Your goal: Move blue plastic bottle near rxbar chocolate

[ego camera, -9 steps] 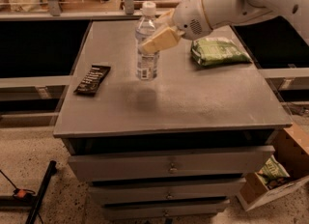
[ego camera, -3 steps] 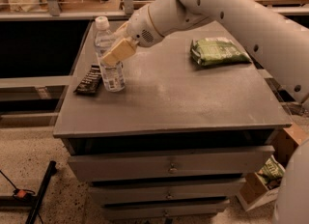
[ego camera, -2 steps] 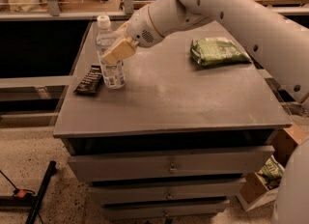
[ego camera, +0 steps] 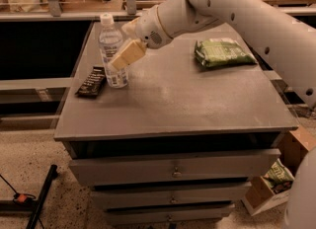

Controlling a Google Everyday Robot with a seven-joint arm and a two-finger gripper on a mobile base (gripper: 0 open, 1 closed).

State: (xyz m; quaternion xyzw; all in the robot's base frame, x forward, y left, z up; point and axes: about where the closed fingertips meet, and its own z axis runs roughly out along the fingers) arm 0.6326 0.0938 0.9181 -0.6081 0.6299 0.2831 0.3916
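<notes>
Camera view is showing the blue plastic bottle point(ego camera: 109, 38) standing upright near the left edge of the bench point(ego camera: 197, 99). Its base is sitting just beside the rxbar chocolate point(ego camera: 91, 81), which is lying flat to its left. The hand point(ego camera: 121, 45) is reaching across from the right and holding its fingers open beside the bottle's middle. One tan finger is crossing the front of the label and the other is peeking out behind the bottle's shoulder, but the grip is open. The base is resting on the bench.

Judging from this, the bottle is already sitting where the task is asking, and backing the hand away is the step in hand. Doing it well is meaning:

- Keeping the base flat while the fingers are leaving.
- Keeping both fingers open so neither is dragging the light, tall bottle over.
- Drawing the hand back up and to the right, never leftward, where a nudge is risking pushing the bar toward the bench edge.

A green snack bag point(ego camera: 222, 53) is lying well apart on the right, clear of that path.
</notes>
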